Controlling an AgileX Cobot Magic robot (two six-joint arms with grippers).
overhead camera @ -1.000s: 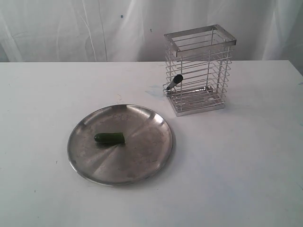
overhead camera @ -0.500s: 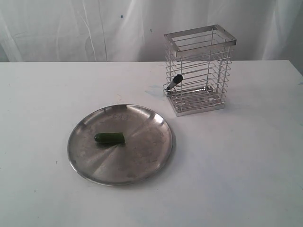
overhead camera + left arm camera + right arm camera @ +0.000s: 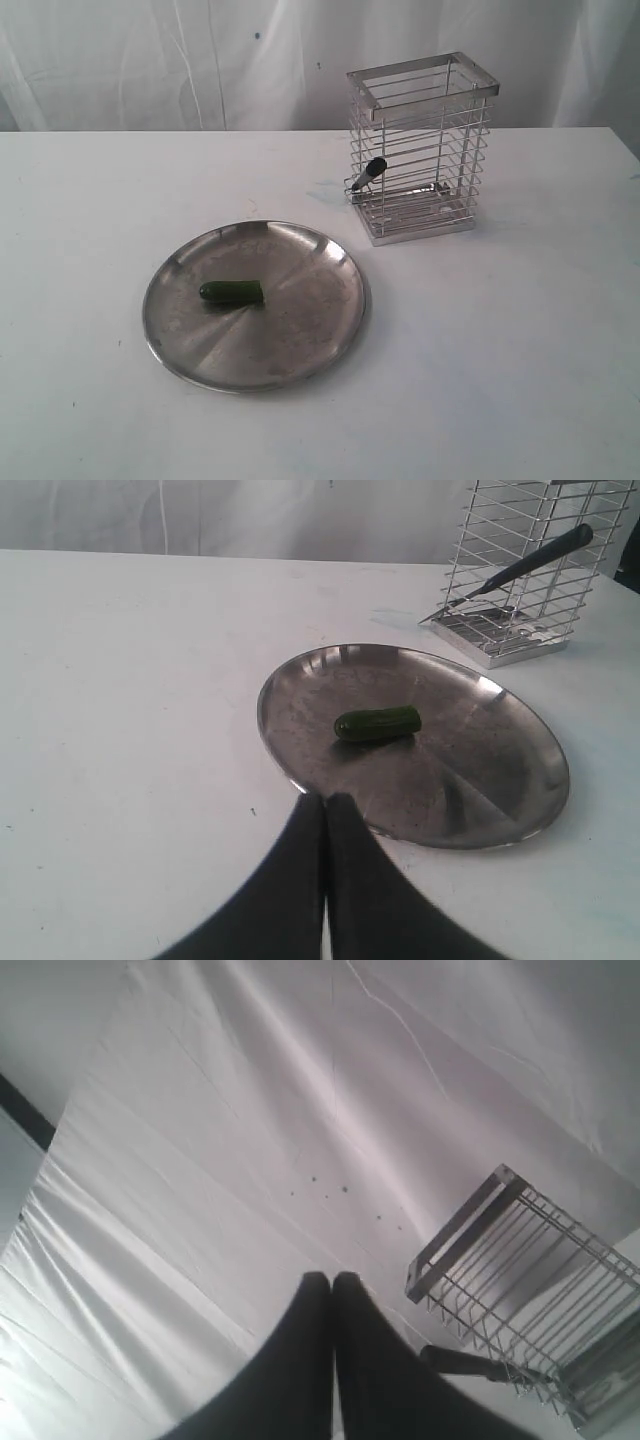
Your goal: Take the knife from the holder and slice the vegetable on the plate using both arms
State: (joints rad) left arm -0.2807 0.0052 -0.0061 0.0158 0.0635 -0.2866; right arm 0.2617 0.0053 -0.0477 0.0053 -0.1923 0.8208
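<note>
The steel plate [image 3: 300,345] lies on the white table with the green vegetable [image 3: 231,292] on its left half. Behind it to the right stands the wire holder [image 3: 420,150]. The knife's black handle [image 3: 370,172] pokes out through the holder's left side. In the left wrist view my left gripper [image 3: 326,800] is shut and empty, just short of the plate [image 3: 480,800] rim, with the vegetable [image 3: 377,723] and the knife [image 3: 535,560] beyond. In the right wrist view my right gripper [image 3: 332,1280] is shut and empty, pointing up at the backdrop, with the holder [image 3: 520,1270] and knife handle [image 3: 460,1360] to one side. Neither arm shows in the exterior view.
A white curtain [image 3: 200,60] hangs behind the table [image 3: 520,350]. The table's back edge runs just behind the holder.
</note>
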